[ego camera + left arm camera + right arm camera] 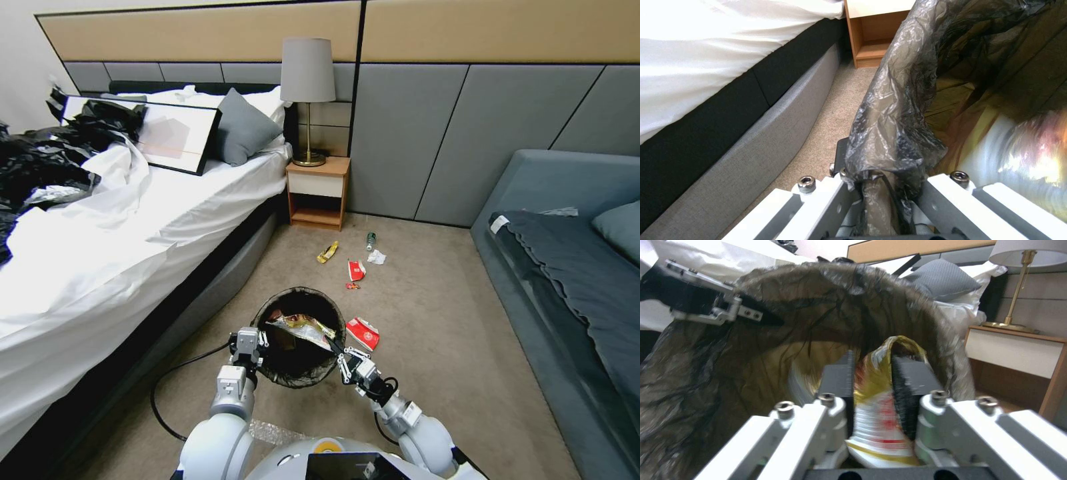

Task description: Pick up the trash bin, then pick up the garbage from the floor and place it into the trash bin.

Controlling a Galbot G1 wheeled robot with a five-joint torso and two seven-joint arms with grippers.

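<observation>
Bedroom scene seen from the head camera. A bed (120, 220) with white sheets runs along the robot's left, and a grey sofa (567, 267) along its right. Between them, against the panelled wall, stands a wooden nightstand (319, 193) carrying a table lamp (307, 93). A black cable (170, 393) loops over the floor (440, 347) beside the bed base.

Scattered garbage lies on the carpet ahead of the robot: a yellow wrapper (327, 252), a small green-capped bottle (371, 240), a white tissue wad (377, 257), a red-and-white packet (356, 270) with a small red scrap (352, 286) just beside it, and a second red-and-white packet (363, 333) just beside the bin, on its right.

The trash bin (298, 373), lined with a black bag, sits directly before the torso, close to the bed base. The left gripper (248, 347) meets the bin's left edge; in the left wrist view its fingers (835, 200) are closed down on the bag-covered rim (889, 133).

The right gripper (337, 350) reaches over the bin's right rim. Its dark pads (911, 386) are drawn narrowly together, pinching a crumpled silver-and-yellow foil wrapper (300, 327), which spreads across the bin's mouth. In the right wrist view the wrapper (876, 396) stands between the pads, with the bin's interior beyond.
</observation>
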